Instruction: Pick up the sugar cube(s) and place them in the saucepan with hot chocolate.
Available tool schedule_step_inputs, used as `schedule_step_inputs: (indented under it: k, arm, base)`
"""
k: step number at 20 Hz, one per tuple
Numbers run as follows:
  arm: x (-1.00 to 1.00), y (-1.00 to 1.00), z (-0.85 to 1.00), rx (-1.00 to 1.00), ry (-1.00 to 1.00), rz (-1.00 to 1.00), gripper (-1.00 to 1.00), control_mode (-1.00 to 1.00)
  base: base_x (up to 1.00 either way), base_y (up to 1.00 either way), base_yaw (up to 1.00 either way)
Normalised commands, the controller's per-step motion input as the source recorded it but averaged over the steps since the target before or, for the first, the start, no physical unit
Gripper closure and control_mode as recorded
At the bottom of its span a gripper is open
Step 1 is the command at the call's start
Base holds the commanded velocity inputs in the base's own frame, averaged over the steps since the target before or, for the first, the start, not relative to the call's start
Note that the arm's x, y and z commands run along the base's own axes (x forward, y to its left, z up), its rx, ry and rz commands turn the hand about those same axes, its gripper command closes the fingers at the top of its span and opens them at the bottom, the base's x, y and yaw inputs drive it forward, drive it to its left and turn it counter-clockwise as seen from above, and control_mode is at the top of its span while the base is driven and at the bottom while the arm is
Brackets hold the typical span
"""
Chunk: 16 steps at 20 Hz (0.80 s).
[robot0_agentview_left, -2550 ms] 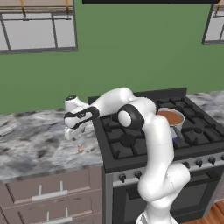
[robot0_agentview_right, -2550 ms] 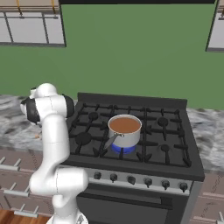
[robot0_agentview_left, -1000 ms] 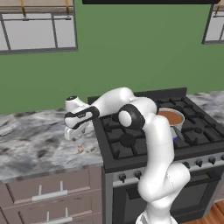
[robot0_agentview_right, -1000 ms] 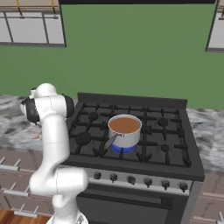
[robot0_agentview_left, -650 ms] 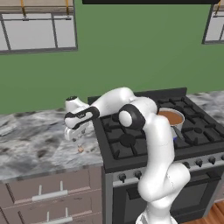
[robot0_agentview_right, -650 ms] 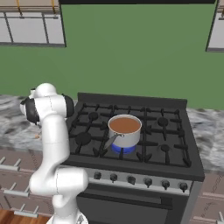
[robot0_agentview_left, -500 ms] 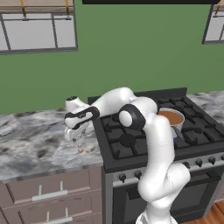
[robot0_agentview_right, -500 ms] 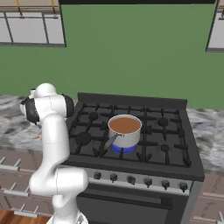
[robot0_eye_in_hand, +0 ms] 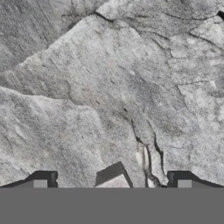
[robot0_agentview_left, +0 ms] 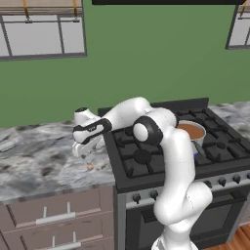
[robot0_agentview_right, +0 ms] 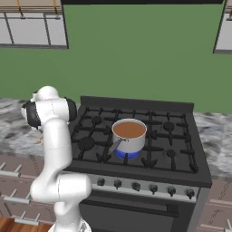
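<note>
While spread wide, hand (robot0_agentview_left: 87, 155) hovers over sugar cube (robot0_agentview_left: 90, 167)

Even, flat rendered light fills both base views, bright without glare. The arm (robot0_agentview_left: 168, 161) casts only faint shadow. The hand view is fairly sharp, the marble counter (robot0_eye_in_hand: 109, 87) showing distinct dark cracks.

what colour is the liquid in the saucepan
Reddish-brown, smooth across the top of the saucepan; clearest in the right base view.
</note>
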Motion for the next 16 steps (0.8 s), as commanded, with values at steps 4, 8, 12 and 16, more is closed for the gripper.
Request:
schedule_step_inputs:
  k: [4,8,12,16]
  arm:
    - [0.00,0.00,0.00,0.00,0.00,0.00,1.00,-1.00]
    - [0.00,0.00,-0.02,0.00,0.00,0.00,1.00,-1.00]
    - [0.00,0.00,0.00,0.00,0.00,0.00,1.00,-1.00]
    - [0.00,0.00,0.00,0.00,0.00,0.00,1.00,-1.00]
  base:
    - [0.00,0.00,0.00]
    - [0.00,0.00,0.00]
    - [0.00,0.00,0.00]
    - [0.00,0.00,0.00]
